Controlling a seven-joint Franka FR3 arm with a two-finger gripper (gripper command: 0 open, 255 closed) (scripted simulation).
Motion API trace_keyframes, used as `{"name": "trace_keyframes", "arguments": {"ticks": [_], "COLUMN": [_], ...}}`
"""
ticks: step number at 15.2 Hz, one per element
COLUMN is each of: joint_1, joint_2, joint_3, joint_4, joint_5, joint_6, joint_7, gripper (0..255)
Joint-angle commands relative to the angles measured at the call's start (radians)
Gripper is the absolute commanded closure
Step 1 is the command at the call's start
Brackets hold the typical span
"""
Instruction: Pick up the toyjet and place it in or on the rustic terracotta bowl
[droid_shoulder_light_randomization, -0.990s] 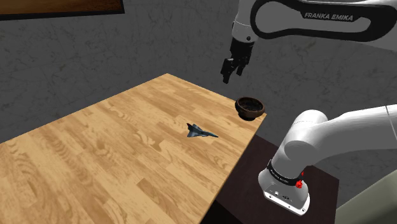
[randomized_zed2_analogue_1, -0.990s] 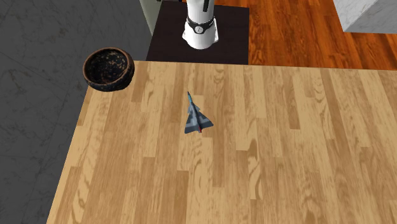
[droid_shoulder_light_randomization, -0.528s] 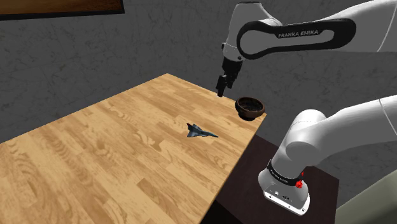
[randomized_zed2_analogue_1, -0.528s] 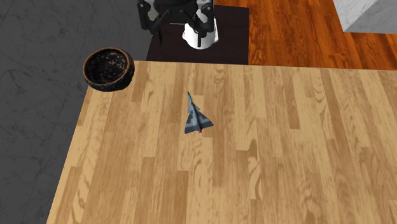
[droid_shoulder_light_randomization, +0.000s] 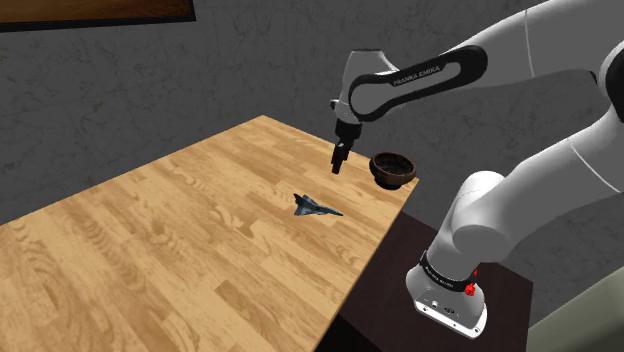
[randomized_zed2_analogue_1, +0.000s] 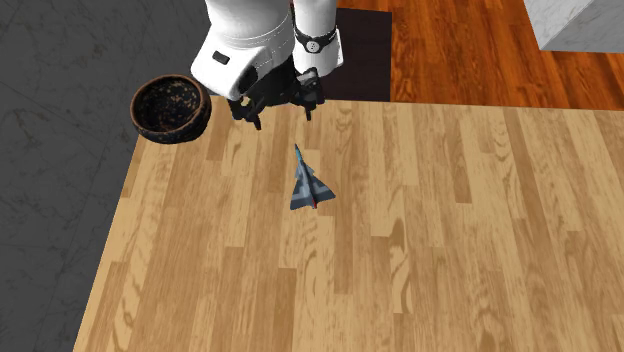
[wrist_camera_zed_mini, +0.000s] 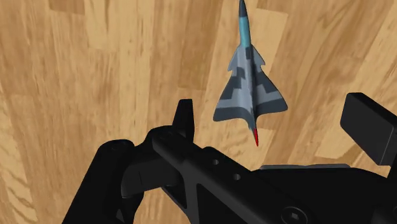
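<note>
Two fingers (wrist_camera_zed_mini: 184, 118) gape wide and empty on the gripper (droid_shoulder_light_randomization: 338, 160) hanging above the table (droid_shoulder_light_randomization: 150, 250), the jet (droid_shoulder_light_randomization: 316, 207) lying flat nearby, apart from the bowl (droid_shoulder_light_randomization: 393, 167); an off-centre descent might skid so thin a thing away.

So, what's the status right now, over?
Hand open, above the table. Toy jet flat on it, not held. Bowl at the table corner.

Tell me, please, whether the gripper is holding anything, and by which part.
Nothing is held. The gripper hangs open above the wooden table, and the toy jet lies flat on it, apart from both fingers.
</note>
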Motion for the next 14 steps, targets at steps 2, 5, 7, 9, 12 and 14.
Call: {"name": "trace_keyframes", "arguments": {"ticks": [2,5,7,9,12,14], "joint_1": [0.036,0.078,0.106,0.130,0.138,0.141], "joint_2": [0.110,0.234,0.321,0.410,0.469,0.495], "joint_3": [-0.048,-0.089,-0.110,-0.122,-0.118,-0.114], "joint_4": [-0.010,0.000,0.015,0.035,0.045,0.040], "joint_5": [0.038,0.101,0.158,0.227,0.277,0.301], "joint_6": [0.095,0.175,0.222,0.260,0.291,0.319], "joint_7": [-0.118,-0.247,-0.342,-0.445,-0.506,-0.523], "gripper": [0,0,0,0,0,0]}}
